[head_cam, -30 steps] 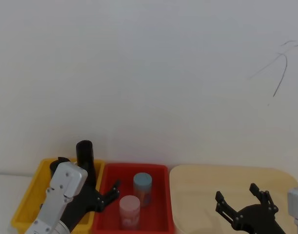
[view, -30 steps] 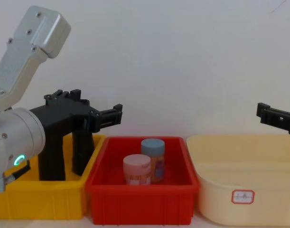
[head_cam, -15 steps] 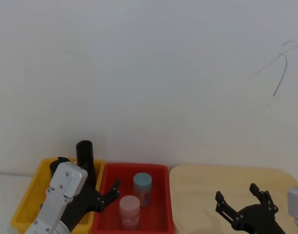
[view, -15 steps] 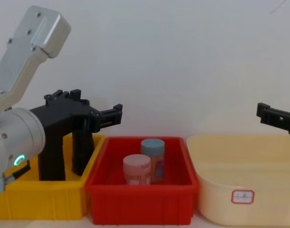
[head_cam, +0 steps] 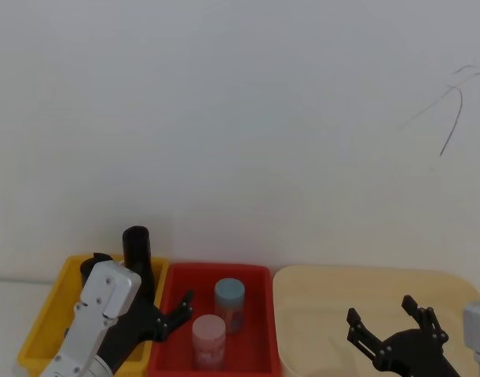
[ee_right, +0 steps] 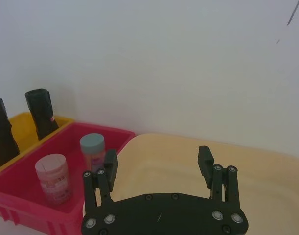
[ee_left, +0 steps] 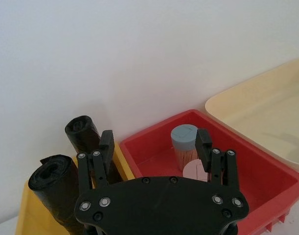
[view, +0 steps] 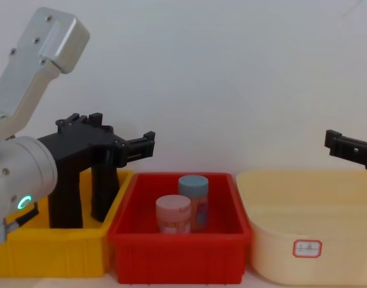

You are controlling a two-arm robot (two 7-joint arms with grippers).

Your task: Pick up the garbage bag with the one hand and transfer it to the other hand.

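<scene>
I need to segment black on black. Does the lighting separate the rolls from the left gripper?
Chest view: soft, even light, no glare, yet the left gripper, left roll and right roll merge into one dark mass. Left wrist view: sheen on the wrinkled plastic sets both rolls apart from the gripper. Head view: both read flat black.

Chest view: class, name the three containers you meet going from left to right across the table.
yellow bin → red bin → cream tub
</scene>
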